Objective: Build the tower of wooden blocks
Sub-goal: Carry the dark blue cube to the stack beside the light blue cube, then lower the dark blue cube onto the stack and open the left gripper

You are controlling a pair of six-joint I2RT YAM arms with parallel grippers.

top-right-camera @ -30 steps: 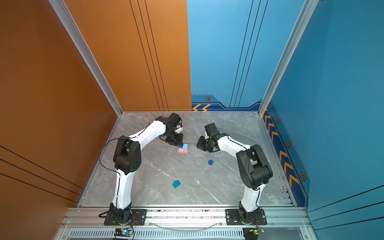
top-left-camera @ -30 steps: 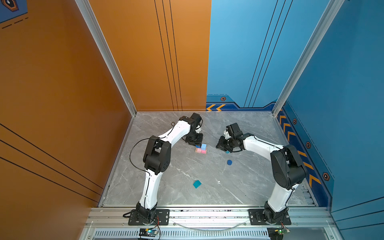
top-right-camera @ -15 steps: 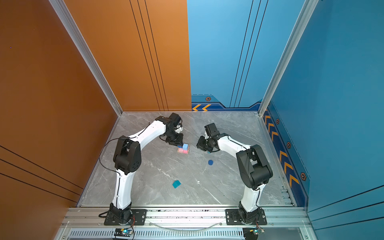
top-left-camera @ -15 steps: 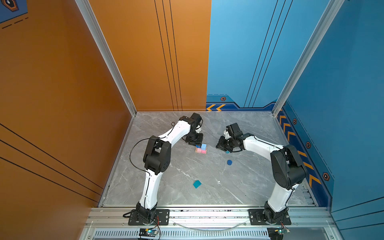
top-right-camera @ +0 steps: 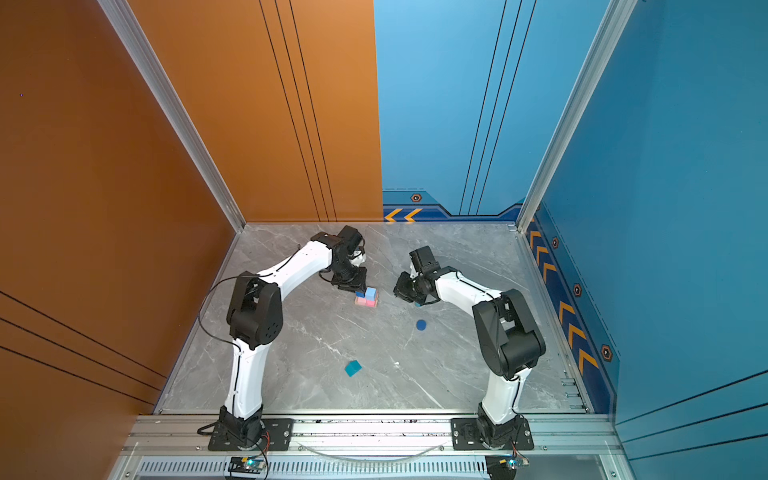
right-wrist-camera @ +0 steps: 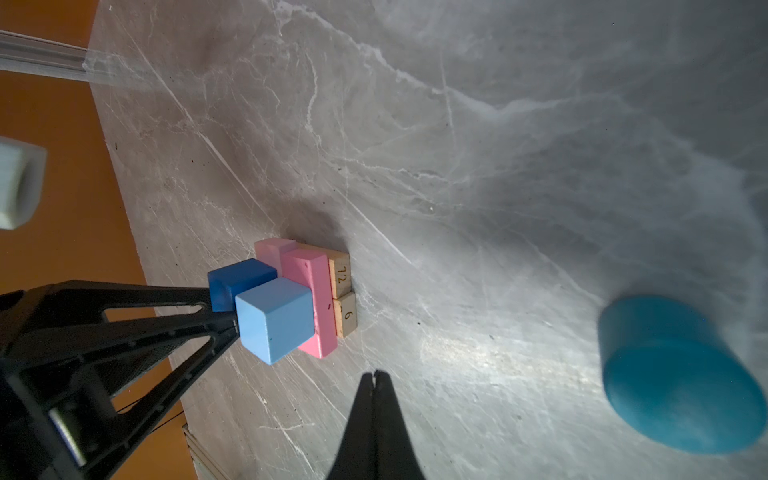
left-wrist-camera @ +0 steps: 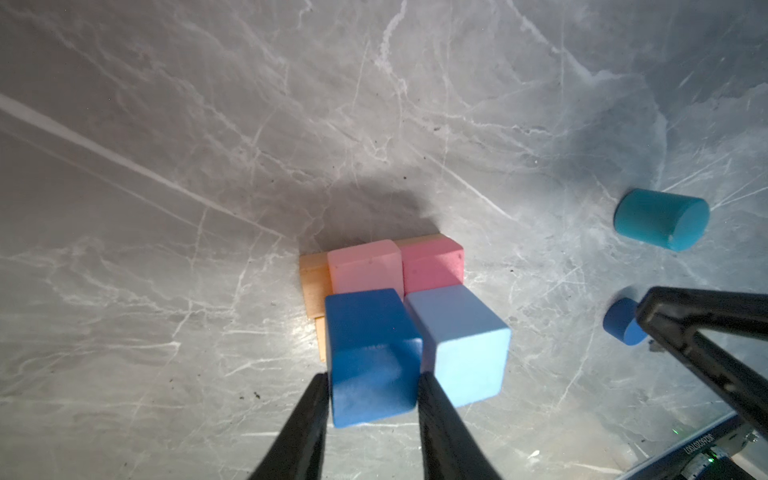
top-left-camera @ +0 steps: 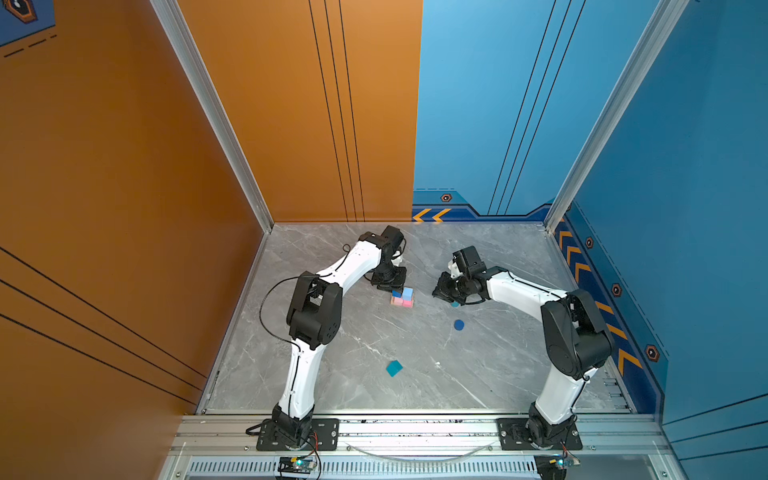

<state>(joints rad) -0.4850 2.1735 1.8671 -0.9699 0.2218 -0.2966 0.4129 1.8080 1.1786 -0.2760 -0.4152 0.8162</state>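
Your left gripper [left-wrist-camera: 373, 377] flanks the dark-blue cube [left-wrist-camera: 370, 345] on the pink bar [left-wrist-camera: 363, 266], and I cannot tell whether it is clamped; your right gripper's [right-wrist-camera: 376, 376] jaws are together.

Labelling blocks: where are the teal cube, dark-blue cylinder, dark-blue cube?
teal cube [top-left-camera: 393, 367]: in a top view, top face.
dark-blue cylinder [top-left-camera: 458, 325]: in a top view, centre.
dark-blue cube [left-wrist-camera: 374, 384]: left wrist view, near face.

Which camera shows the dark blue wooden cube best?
Left wrist view: the dark-blue wooden cube fills the foreground. The right wrist view shows it partly behind the light-blue wooden cube. In both top views it is a speck.
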